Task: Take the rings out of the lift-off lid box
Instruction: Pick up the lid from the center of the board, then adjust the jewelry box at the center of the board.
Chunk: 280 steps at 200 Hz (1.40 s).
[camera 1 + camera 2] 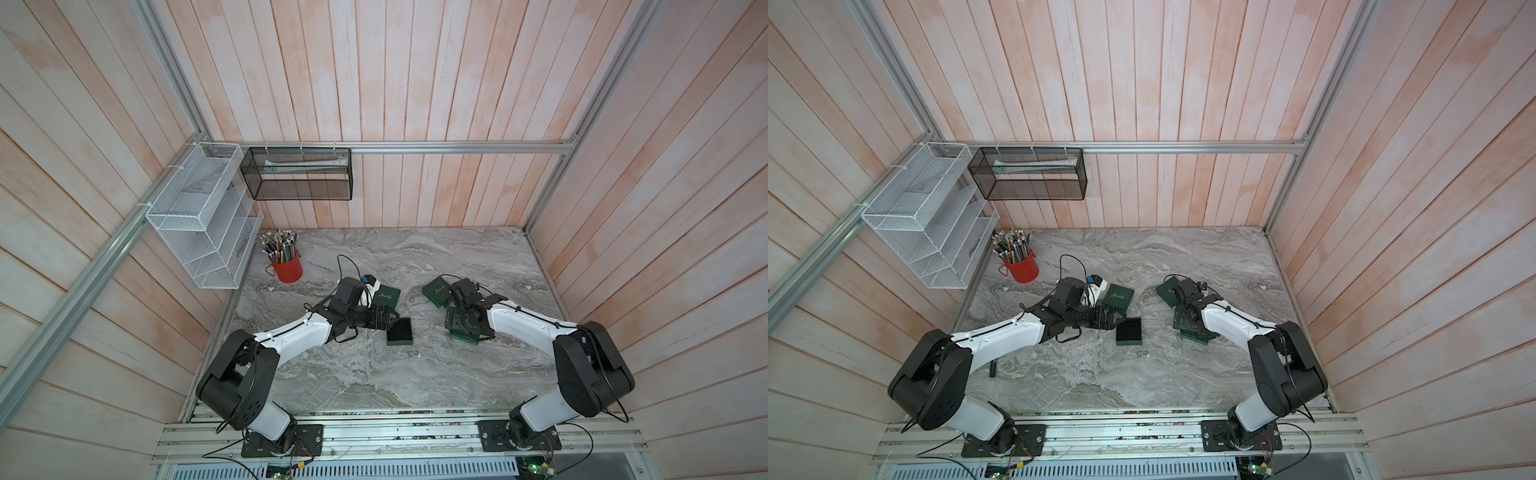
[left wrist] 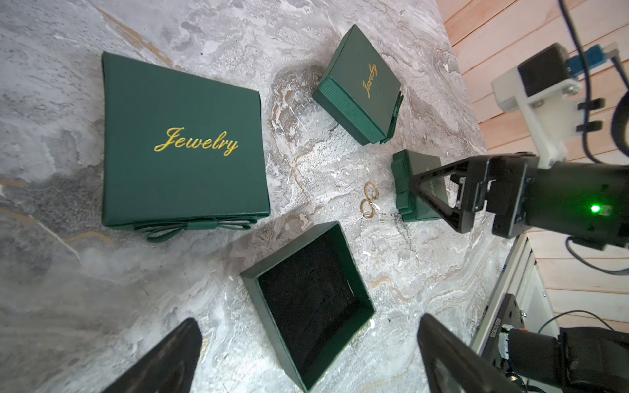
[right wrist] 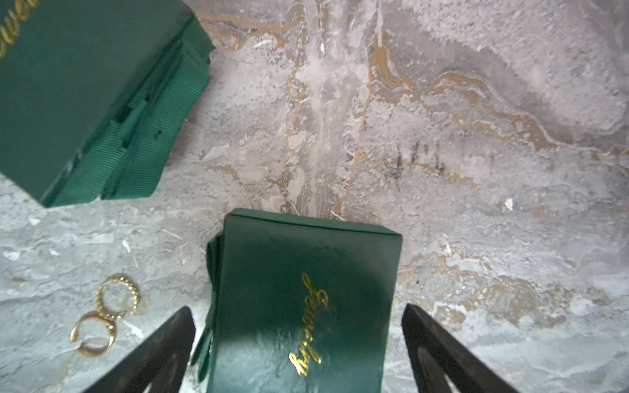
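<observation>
The lift-off lid box base stands open on the marble table, its black lining bare; both top views show it. The rings, small thin gold-toned hoops, lie on the table between the base and a green lid lettered "Jewelry". They also show in the right wrist view. My left gripper hangs open by the base's back left corner, holding nothing. My right gripper is open with a finger on each side of the lid, a gap showing on both sides.
A large green Jewelry box and a smaller one sit behind the base. A red cup of pencils stands at the back left. A white wire rack and a black mesh basket hang on the wall.
</observation>
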Each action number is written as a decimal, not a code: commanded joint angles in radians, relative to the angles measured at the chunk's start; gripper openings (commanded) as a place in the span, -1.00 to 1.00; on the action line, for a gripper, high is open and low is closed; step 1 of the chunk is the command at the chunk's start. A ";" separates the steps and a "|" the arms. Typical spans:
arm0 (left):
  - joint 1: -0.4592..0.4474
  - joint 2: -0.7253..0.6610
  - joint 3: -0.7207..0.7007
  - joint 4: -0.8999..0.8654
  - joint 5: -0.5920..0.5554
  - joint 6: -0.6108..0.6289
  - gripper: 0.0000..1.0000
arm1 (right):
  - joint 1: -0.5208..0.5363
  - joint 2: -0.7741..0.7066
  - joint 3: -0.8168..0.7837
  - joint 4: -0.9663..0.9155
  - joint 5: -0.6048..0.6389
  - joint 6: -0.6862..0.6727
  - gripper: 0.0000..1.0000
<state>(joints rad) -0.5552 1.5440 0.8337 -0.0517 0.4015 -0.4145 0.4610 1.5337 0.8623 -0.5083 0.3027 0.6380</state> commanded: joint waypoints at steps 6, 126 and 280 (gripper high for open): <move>-0.003 0.021 -0.002 0.024 0.014 0.008 1.00 | -0.030 -0.024 -0.046 0.023 -0.076 0.042 0.95; -0.044 0.027 -0.017 0.054 -0.002 -0.018 0.95 | -0.036 0.015 -0.071 0.079 -0.079 0.023 0.75; -0.078 0.087 0.026 0.077 0.015 -0.082 0.94 | 0.040 -0.177 -0.102 0.166 -0.170 -0.017 0.54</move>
<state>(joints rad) -0.6479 1.6474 0.8402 0.0376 0.4232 -0.4980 0.4618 1.3472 0.7197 -0.3325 0.1440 0.6270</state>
